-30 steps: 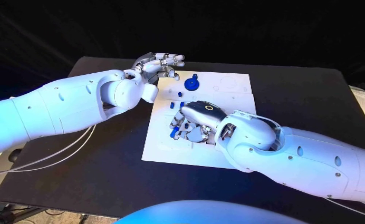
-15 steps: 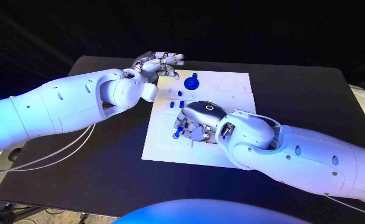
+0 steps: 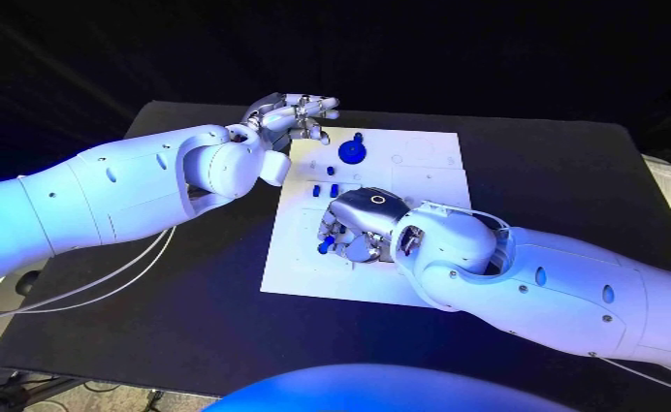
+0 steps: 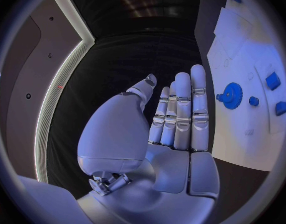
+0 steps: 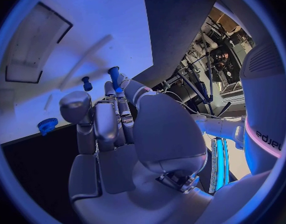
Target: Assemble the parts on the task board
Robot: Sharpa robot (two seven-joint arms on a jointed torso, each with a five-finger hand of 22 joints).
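The white task board (image 3: 420, 165) lies mid-table. My right hand (image 3: 360, 223) hovers over the board's near-left part, fingers curled over a blue peg (image 3: 325, 242). In the right wrist view the blue peg (image 5: 113, 75) sticks out at the fingertips (image 5: 121, 92) and looks pinched there, with a smaller blue peg (image 5: 87, 83) on the board beside it. My left hand (image 3: 295, 117) hovers over the board's far-left corner, flat and holding nothing. The left hand (image 4: 180, 119) has straight fingers. A blue gear (image 3: 353, 152) stands on the board beyond it.
Small blue pieces (image 3: 332, 174) lie between the gear and my right hand. The gear (image 4: 231, 95) and two blue blocks (image 4: 272, 80) lie on the board past my left hand. The black table (image 3: 182, 276) runs round the board.
My right hand and forearm have edged slightly along the board over the blue peg. The left hand has stayed where it was.
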